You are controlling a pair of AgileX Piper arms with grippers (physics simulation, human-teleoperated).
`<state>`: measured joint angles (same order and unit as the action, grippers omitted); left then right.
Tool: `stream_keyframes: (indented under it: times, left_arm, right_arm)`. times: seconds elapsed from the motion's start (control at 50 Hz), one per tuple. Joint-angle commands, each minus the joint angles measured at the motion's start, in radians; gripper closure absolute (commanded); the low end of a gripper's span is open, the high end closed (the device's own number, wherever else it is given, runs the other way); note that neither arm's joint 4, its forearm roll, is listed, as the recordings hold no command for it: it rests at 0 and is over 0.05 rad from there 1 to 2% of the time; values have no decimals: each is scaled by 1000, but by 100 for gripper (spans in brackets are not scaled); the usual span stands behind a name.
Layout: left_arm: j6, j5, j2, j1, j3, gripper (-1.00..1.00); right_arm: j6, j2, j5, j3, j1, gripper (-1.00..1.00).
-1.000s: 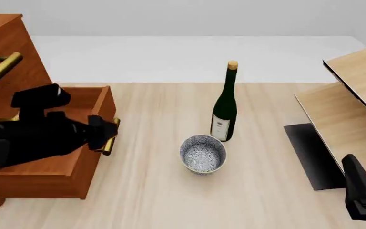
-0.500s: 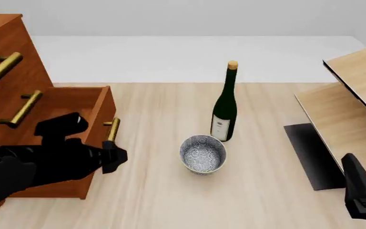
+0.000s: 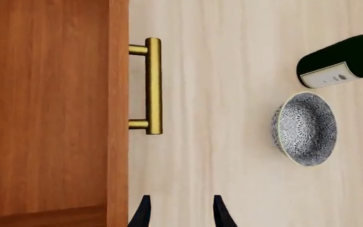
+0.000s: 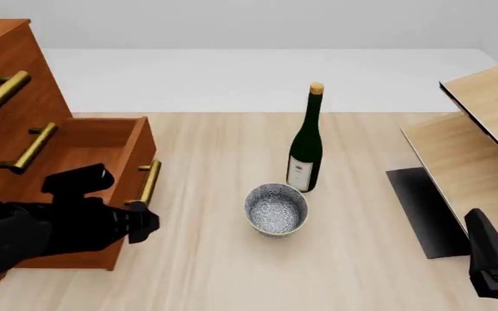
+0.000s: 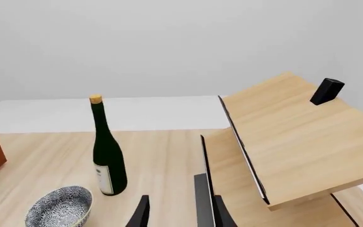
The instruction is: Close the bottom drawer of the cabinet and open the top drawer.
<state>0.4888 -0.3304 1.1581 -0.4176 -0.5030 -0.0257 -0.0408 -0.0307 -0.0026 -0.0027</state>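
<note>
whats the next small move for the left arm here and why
Probably ease the left gripper forward against the front of the bottom drawer and push it toward the cabinet. That drawer stands pulled out, and the open fingers sit just short of its brass handle, gripping nothing.

A bare simulated tabletop scene, with blank grey walls. On the pale wood desk stand household props: a cabinet, wine bottle and patterned bowl.
</note>
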Motion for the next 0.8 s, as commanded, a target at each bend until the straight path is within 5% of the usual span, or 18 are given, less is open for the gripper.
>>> stream_keyframes:
  times: [0.02,0.8]
  left_arm:
    - [-75,-11,25,79,9,-100]
    - [-409,44,13,381,96,-100]
  right_arm:
    - [-3,-3,-2,0,0,-100]
    - [-8,2,6,-1,5,-100]
